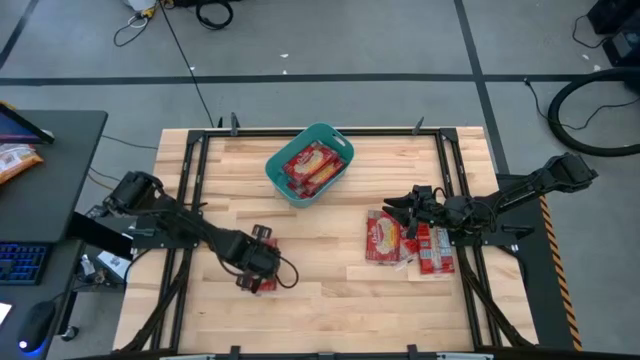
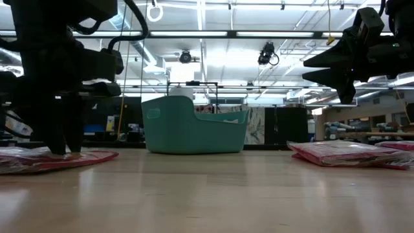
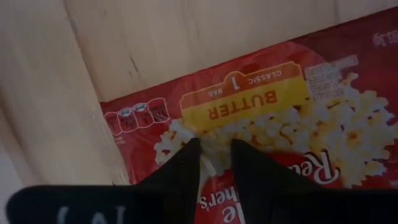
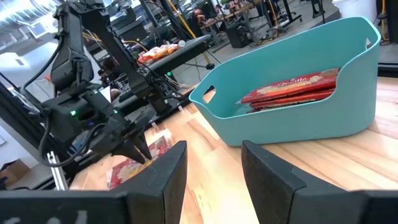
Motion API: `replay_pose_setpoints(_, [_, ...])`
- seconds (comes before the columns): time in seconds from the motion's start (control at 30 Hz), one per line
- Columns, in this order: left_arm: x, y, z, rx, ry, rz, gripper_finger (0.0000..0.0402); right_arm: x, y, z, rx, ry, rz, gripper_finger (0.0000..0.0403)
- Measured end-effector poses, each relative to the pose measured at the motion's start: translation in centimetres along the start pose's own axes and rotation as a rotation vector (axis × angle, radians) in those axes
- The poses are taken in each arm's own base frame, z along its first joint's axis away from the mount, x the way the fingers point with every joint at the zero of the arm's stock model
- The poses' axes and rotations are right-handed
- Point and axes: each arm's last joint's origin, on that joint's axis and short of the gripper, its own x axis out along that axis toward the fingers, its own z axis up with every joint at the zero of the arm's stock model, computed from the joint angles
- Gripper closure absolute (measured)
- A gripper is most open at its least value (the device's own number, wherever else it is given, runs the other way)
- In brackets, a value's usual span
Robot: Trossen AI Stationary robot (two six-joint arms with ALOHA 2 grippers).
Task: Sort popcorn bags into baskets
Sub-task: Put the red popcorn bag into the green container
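A red popcorn bag (image 3: 273, 106) lies flat on the wooden table near its left front, and my left gripper (image 3: 214, 149) stands on it, pointing down, its fingers close together. The low view shows those fingers (image 2: 65, 145) reaching down to the bag (image 2: 84, 157). The teal basket (image 1: 272, 166) stands at the far middle with red bags (image 1: 312, 165) inside. More popcorn bags (image 1: 383, 240) lie flat at the right. My right gripper (image 1: 397, 207) hovers level above them, open, with nothing between its fingers (image 4: 161, 174). My left gripper comes from above, pointing steeply down, with both fingertips (image 3: 186, 155) set on the bag's printed face (image 3: 214, 134) just below the yellow label. A narrow strip of the film shows between them. Whether a fold is pinched up I cannot tell. The bag lies flat on the table.
Black frame rails (image 1: 190, 180) run along the table's left and right sides. An orange-and-white snack bag (image 1: 15, 160) lies on the dark desk off the table's left. Bare wood (image 1: 320, 260) lies between the two groups of bags.
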Motion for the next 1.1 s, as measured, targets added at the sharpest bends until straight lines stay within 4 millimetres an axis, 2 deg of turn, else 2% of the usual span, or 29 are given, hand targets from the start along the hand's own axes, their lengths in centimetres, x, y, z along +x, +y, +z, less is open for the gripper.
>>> replay_pose_setpoints(0.3, [0.3,-0.7,0.0,0.088,-0.003,0.092,0.0394,0.0,0.0,0.0,0.0,0.0,0.0,0.0245])
replay_pose_setpoints(0.47, [-0.2,-0.7,0.7,0.087,-0.019,0.084,0.0397,0.0,0.0,0.0,0.0,0.0,0.0,0.0245])
replay_pose_setpoints(0.8, [-2.6,0.1,1.4,0.16,-0.062,0.144,0.0399,0.0,0.0,0.0,0.0,0.0,0.0,0.0245])
replay_pose_setpoints(0.93, [-2.6,0.4,0.9,0.118,0.009,0.07,0.0395,0.0,0.0,0.0,0.0,0.0,0.0,0.0245])
replay_pose_setpoints(1.1, [-2.8,-0.1,-0.1,0.092,0.105,-0.054,0.0357,0.0,0.0,0.0,0.001,-0.001,0.001,0.0245])
